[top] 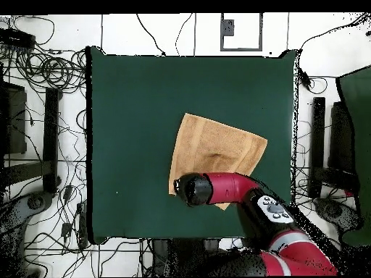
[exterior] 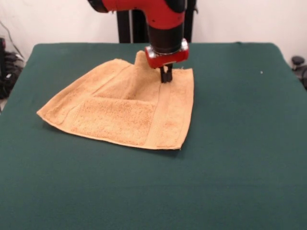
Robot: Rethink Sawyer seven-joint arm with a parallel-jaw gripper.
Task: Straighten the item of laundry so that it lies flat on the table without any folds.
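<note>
- Currently, the golden-tan square terry-cloth towel (exterior: 125, 111) lies on the dark green felt-covered table (exterior: 230, 153), toward the robot's side, with a folded-over layer on top.
- Red-and-black arm's gripper (exterior: 166, 77) points down at the towel's far edge, fingers drawn close together; a small peak of cloth rises just beside it.

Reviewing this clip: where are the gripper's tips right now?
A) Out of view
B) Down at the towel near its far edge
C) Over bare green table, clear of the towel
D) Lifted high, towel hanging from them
B: in the front view the gripper is down at the towel near its far edge, and the towel lies on the table.
</note>
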